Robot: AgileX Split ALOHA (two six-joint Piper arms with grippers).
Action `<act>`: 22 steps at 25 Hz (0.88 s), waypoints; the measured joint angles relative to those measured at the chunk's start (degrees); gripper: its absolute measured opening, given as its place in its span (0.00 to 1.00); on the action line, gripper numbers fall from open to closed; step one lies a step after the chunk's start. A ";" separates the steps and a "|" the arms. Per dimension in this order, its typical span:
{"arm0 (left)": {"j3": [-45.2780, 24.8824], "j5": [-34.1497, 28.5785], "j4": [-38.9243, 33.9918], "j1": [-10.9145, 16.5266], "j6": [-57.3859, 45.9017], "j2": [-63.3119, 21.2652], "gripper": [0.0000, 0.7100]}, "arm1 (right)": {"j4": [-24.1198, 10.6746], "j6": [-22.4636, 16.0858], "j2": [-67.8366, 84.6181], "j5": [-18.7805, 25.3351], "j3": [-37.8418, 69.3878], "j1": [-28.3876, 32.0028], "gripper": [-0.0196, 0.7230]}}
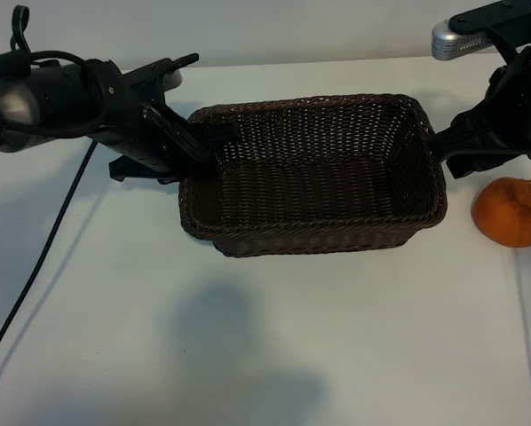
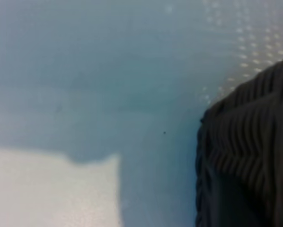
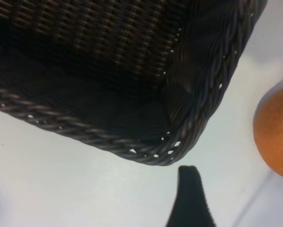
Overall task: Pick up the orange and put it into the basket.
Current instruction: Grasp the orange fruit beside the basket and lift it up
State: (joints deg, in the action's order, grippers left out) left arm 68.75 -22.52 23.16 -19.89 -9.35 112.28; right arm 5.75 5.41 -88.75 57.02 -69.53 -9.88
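White tabletop [image 1: 265, 355] fills the foreground. Beyond it, the left gripper [image 1: 214, 144] straddles the basket [image 1: 314, 240] rim, seemingly steadying it. Right gripper [image 1: 445, 153] hovers parted, empty, near the orange [image 1: 511, 211] lying outside.

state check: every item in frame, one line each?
orange: on the table, right of the basket, apart from it, not held.
basket: upright on the table, empty.
left end effector: at the basket's left rim.
right end effector: open, holding nothing, between basket and orange.
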 joint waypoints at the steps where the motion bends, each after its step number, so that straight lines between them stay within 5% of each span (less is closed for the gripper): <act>1: 0.12 -0.44 0.05 0.00 0.00 0.00 0.54 | 0.00 0.00 0.00 0.05 0.00 0.00 0.69; 5: 0.44 -2.31 -0.14 0.00 0.00 -0.57 0.88 | 0.00 0.00 0.00 0.05 0.00 0.00 0.69; 8: 0.44 -3.72 -1.77 0.00 0.00 -2.59 0.98 | 0.00 0.00 0.00 0.07 0.00 0.00 0.69; 22: 2.00 -13.13 -11.01 0.00 -0.16 -14.50 0.91 | 0.00 0.00 0.00 0.14 0.00 0.00 0.69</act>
State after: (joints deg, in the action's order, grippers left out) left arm 70.75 -35.65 12.14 -19.89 -9.51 97.78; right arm 5.75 5.41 -88.75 57.16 -69.53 -9.88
